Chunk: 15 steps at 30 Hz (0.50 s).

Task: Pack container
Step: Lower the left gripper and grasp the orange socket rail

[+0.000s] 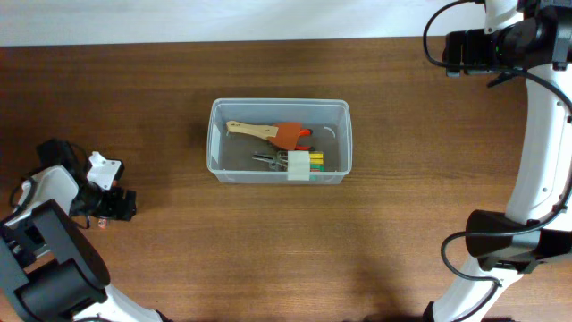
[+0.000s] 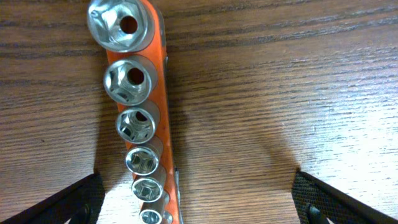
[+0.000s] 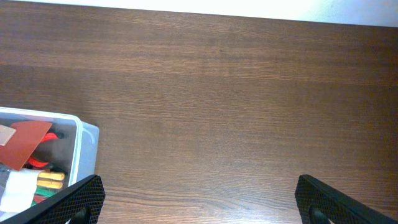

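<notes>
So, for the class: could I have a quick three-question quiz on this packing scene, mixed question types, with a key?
1. True or false: the container is empty.
2. The orange socket rail lies: A in the container; B on the table between the left fingers; C leaning on the container's wall.
3. Fill in: the left fingers and the right fingers both stand ____.
Key: 1 false, tools lie inside; 2 B; 3 open.
</notes>
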### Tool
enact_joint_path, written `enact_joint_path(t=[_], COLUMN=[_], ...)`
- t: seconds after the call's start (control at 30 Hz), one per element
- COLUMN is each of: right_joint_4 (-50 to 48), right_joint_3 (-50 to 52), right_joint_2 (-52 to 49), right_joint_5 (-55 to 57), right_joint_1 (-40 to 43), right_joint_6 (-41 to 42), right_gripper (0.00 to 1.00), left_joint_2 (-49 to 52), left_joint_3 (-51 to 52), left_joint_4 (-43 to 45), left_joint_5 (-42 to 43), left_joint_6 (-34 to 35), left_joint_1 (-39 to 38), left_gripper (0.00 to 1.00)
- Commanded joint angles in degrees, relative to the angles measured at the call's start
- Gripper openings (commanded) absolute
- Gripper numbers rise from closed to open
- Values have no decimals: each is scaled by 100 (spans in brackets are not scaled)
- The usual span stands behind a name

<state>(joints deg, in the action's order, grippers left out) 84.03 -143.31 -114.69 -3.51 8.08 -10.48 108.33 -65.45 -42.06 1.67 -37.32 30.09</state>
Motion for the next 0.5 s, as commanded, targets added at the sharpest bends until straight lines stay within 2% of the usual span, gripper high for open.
enact_joint_path(t=[0.0,0.07,0.13,0.3,0.37,0.47], right_joint_4=[9,11,17,22,24,24], right_joint_3=[-22,-22,-22,-22,-22,-22], right_joint_2=[-15,-15,-15,-15,-15,-15], right_joint_5=[-57,-57,-57,-57,-57,-59], right_joint_1=[31,31,31,31,31,31], right_joint_6=[33,33,33,33,33,33], right_gripper=[99,99,99,99,99,99], left_joint_2=[280,323,372,417,417,417], left_joint_3=[-2,-2,-2,-2,-2,-2], left_joint_4=[24,4,7,-13,-13,-11], left_joint_5=[-302,-299,-297,-297,-297,-297], left_joint_6=[199,199,199,197,197,197], left_joint_1=[46,46,46,46,46,46], left_gripper=[94,89,75,51,49,39])
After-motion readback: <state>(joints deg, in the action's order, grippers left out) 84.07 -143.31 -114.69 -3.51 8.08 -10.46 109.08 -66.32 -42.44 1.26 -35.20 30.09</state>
